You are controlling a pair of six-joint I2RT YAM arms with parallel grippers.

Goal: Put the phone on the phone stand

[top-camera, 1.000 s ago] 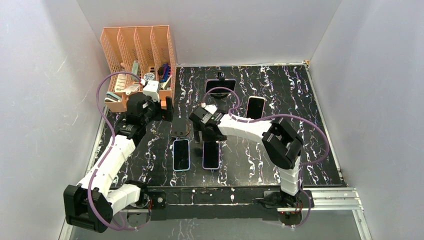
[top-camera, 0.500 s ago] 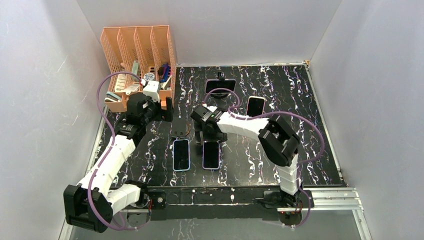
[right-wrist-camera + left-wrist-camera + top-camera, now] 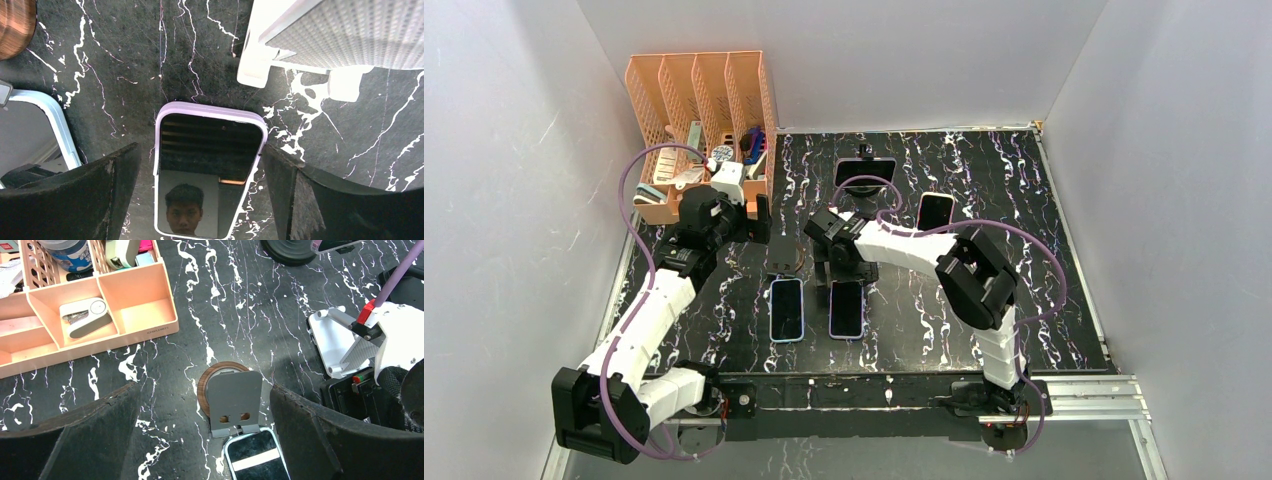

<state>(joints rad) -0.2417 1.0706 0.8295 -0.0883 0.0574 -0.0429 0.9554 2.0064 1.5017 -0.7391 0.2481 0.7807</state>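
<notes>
A black desk [image 3: 1024, 300] veined with white, boxed in by plain pale walls, with two white robot arms reaching in from its near edge. The right tool [image 3: 200, 150] hangs directly over a lilac-cased phone [image 3: 209, 170] that lies flat and screen up on the desk. Its two dark fingers [image 3: 80, 200] are spread wide, one along each long side of the phone, gripping nothing. A white stand [image 3: 320, 40] sits just beyond the phone's top edge, and a blue-cased phone [image 3: 257, 457] lies just to the left of the lilac one. The left tool [image 3: 204, 389], also spread wide and empty, looks down on a grey stand [image 3: 235, 400] with a round wooden base, which has the blue-cased phone at its foot. How high the right fingers are above the desk is hard to judge from these views. The phone lies flush, so fingers that drop too far would likely scrape the desk, while fingers closing too high could slip off its thin, glossy edges. The finger between the two phones has little room and may nudge the blue-cased one. An off-centre pinch could let the phone swing when lifted. Both arms crowd the middle of the desk and might collide, and a light stand could slide or tip as the phone is set on it.
</notes>
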